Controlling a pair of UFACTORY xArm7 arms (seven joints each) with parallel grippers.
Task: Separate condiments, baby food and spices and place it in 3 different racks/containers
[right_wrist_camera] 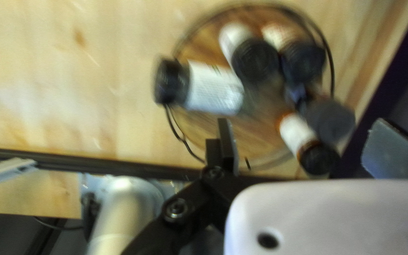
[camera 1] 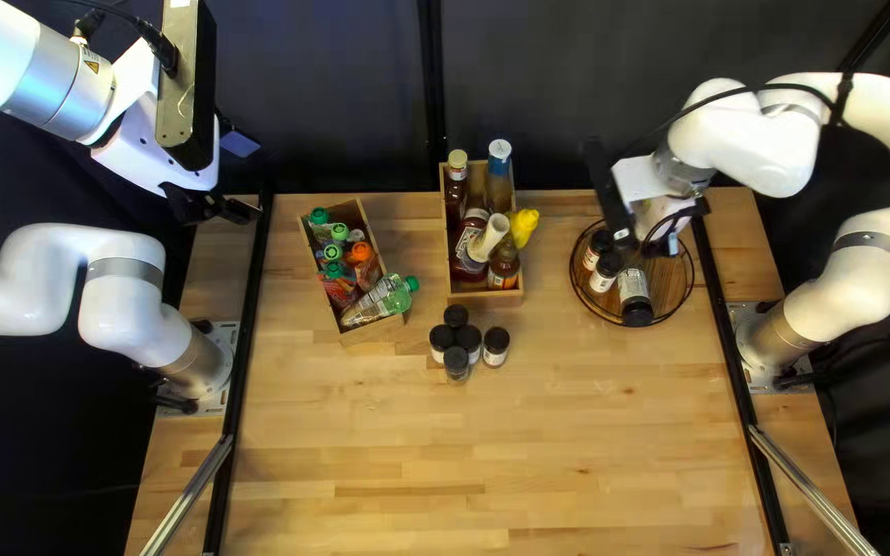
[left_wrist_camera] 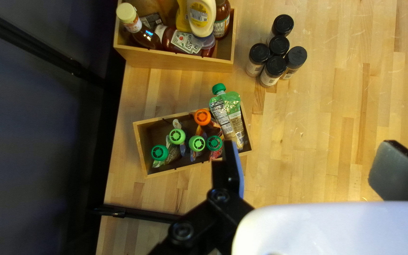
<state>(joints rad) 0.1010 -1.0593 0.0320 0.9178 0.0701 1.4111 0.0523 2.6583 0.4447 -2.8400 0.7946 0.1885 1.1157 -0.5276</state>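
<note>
My left gripper (camera 1: 231,210) is at the upper left of the top left view; in the left wrist view my left gripper (left_wrist_camera: 312,165) is open and empty. The baby food pouches (camera 1: 340,270) fill a wooden box (camera 1: 354,337), one leaning over its rim. Condiment bottles (camera 1: 472,247) fill another wooden box (camera 1: 488,299). Several black-capped spice jars (camera 1: 495,346) cluster on the table. Over the round wire-rimmed tray (camera 1: 686,276) is my right gripper (camera 1: 661,235); in the right wrist view my right gripper (right_wrist_camera: 310,147) is open above a small bottle (right_wrist_camera: 296,133). A white-labelled jar (right_wrist_camera: 213,88) lies on the tray.
Black rails (camera 1: 248,309) run along both sides of the table (camera 1: 486,453). A dark curtain (camera 1: 332,93) hangs behind the far edge. The right box and the spice jars stand close together.
</note>
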